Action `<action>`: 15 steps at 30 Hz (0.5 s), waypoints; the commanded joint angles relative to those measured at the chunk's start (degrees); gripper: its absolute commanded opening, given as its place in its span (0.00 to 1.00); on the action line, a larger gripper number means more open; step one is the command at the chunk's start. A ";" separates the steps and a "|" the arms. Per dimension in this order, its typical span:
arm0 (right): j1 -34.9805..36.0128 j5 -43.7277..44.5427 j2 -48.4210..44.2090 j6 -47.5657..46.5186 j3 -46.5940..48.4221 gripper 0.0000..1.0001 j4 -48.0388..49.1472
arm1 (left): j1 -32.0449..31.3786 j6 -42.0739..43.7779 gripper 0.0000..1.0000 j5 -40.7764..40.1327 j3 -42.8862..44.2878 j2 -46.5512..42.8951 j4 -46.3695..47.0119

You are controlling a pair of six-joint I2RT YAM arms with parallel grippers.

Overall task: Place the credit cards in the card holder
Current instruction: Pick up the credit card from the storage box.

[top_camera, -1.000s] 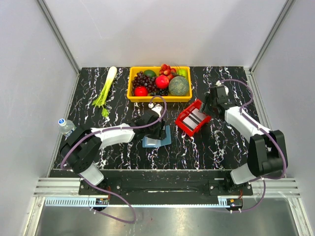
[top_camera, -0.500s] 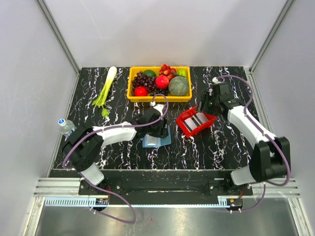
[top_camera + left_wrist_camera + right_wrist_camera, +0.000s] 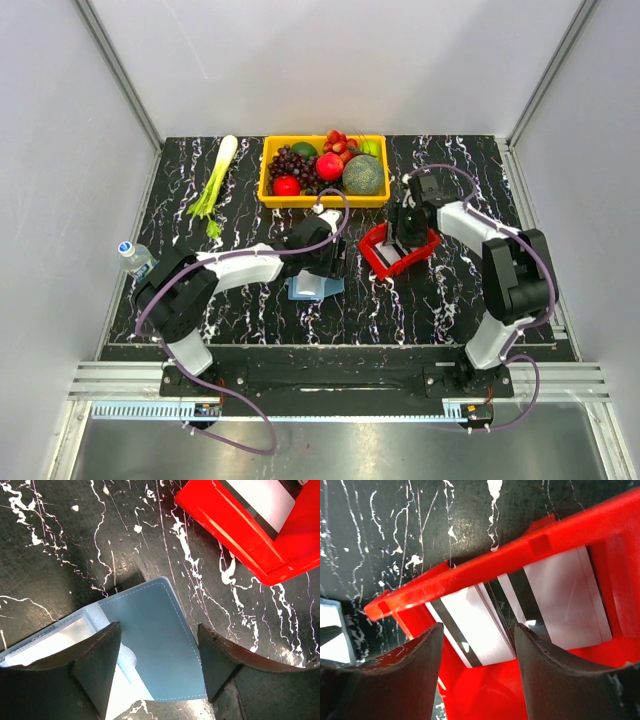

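Observation:
The blue card holder (image 3: 155, 630) lies open on the black marbled table, with a pale clear pocket (image 3: 60, 640) at its left. In the top view it (image 3: 305, 289) sits left of the red tray (image 3: 374, 250). My left gripper (image 3: 157, 650) is open, its fingers (image 3: 100, 665) on either side of the blue flap, just above it (image 3: 328, 266). The credit cards (image 3: 475, 622), white with dark stripes, lie in the red tray (image 3: 485, 575); a second stack (image 3: 560, 600) lies beside them. My right gripper (image 3: 479, 630) is open, low over the cards (image 3: 405, 236).
A yellow basket (image 3: 266, 182) of fruit stands at the back middle. A leek (image 3: 214, 186) lies at the back left. A small bottle (image 3: 133, 256) stands at the left edge. The red tray's corner (image 3: 250, 535) is close to the card holder's right.
The red tray, tilted up a second ago, now lies flat. My right gripper has swung in from the tray's far right edge to over its cards. My left gripper shifted slightly.

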 commanded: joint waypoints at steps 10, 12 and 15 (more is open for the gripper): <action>9.74 18.03 8.57 -5.42 6.13 0.67 -7.03 | 0.21 0.55 0.66 1.26 -0.07 0.22 1.07; 9.91 19.18 7.96 -4.90 5.52 0.64 -6.51 | 0.21 0.46 0.66 1.17 -0.34 -0.05 1.15; 9.91 20.84 5.77 -4.11 4.73 0.58 -5.36 | 0.30 0.37 0.66 1.09 -0.60 -0.31 1.33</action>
